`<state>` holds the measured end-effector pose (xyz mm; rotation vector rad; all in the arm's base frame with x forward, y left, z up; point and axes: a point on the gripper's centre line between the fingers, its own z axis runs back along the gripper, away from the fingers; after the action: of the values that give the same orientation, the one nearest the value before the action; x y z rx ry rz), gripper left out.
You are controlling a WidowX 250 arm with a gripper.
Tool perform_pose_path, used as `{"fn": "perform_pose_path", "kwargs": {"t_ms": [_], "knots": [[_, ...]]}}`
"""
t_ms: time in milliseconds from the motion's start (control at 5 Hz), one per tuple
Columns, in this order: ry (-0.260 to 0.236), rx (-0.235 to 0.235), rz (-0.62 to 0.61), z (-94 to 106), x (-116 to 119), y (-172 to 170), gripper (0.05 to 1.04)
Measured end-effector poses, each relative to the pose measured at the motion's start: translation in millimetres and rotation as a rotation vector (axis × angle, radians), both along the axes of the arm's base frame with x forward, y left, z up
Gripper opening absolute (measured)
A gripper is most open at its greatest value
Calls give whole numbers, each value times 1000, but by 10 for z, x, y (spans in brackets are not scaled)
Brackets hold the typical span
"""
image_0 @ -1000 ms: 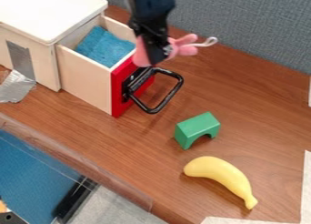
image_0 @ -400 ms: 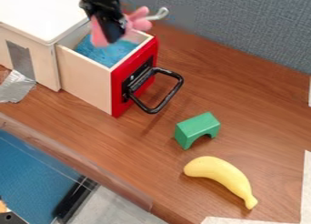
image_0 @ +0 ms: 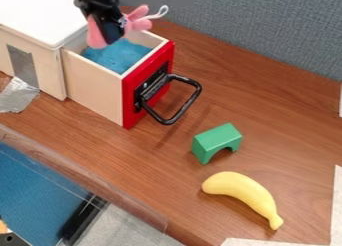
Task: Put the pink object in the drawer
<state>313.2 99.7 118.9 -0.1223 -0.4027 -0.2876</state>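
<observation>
A black two-finger gripper (image_0: 112, 36) is closed around a pink object (image_0: 97, 35) with a white loop, above the open, red-fronted drawer (image_0: 100, 87) with blue cloth (image_0: 119, 56) inside. Because the soft-looking object sticks out on both sides of the grip, letting go near the drawer's back could leave part of it draped over a wall or snagged on the rim.

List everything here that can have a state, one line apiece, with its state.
Drawer: pulled open.
Handle: sticking out from the drawer's red front.
Blue cloth: inside the drawer.
Pincer: closed on the pink object.
Pink object: held up at the drawer, not released.
Green block: standing, arch downward.
Banana: lying on the table.
</observation>
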Motion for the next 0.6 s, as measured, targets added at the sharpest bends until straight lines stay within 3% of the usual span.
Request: {"fn": "perform_pose_path", "kwargs": {"t_ms": [400,600], "knots": [[27,12,-18,-200,61,55,347],[41,22,-34,-228,68,45,650]]}}
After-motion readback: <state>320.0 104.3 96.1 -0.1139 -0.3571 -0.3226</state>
